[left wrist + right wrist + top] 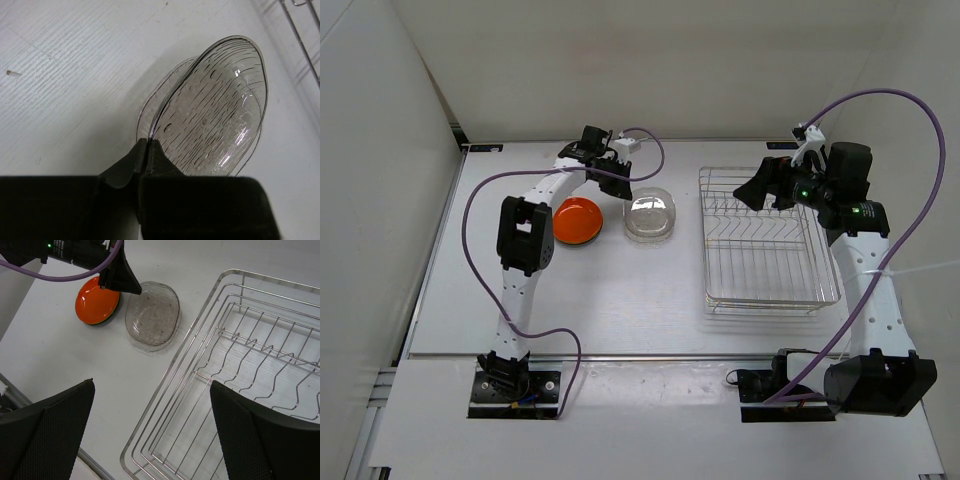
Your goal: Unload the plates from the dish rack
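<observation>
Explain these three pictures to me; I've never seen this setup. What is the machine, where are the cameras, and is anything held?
Two robot arms are bolted at the near edge of a white table. The overhead picture looks down from behind them; the other two come from a camera on each wrist. The left arm's jaws are shut on the rim of a clear plate, tilted over a second clear plate lying on the table. Beside them lies an orange plate with a green rim showing beneath it. The right arm's jaws stand open, empty, over the wire dish rack, where no plate shows.
</observation>
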